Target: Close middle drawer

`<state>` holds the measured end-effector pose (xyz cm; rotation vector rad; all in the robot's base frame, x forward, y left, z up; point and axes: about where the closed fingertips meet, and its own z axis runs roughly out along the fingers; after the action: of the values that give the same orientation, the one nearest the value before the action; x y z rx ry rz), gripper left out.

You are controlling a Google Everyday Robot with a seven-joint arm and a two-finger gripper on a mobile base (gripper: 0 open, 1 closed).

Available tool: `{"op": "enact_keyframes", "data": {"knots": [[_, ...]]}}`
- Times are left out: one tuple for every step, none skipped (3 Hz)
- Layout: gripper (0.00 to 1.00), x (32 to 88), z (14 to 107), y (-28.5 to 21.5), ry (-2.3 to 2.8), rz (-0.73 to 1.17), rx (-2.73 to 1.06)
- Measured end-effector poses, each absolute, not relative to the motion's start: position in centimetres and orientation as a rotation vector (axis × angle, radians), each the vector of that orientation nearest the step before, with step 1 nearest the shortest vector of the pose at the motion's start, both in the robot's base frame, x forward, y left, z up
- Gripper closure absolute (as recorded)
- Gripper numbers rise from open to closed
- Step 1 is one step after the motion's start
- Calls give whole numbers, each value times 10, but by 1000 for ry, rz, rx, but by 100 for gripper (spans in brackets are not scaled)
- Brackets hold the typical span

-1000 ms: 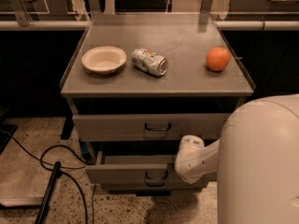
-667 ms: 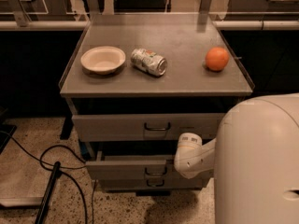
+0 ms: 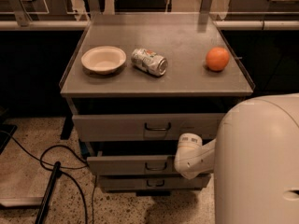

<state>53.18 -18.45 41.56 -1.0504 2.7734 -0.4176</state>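
Under the grey cabinet top (image 3: 187, 80), the middle drawer (image 3: 133, 165) sticks out a little, so it is not shut yet, and the white gripper (image 3: 188, 154) sits at its right end, open or closed I cannot tell.

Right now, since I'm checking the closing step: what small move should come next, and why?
Probably push straight inward on the middle drawer: it seems to jut out past the lowest drawer, and the gripper sits at the right end of its front.
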Motion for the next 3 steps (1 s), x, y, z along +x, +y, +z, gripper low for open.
{"op": "enact_keyframes", "data": {"knots": [[36, 532, 416, -185, 2773, -418, -1050], [13, 532, 416, -185, 2773, -418, -1050], [0, 532, 415, -185, 2774, -418, -1050]]}}
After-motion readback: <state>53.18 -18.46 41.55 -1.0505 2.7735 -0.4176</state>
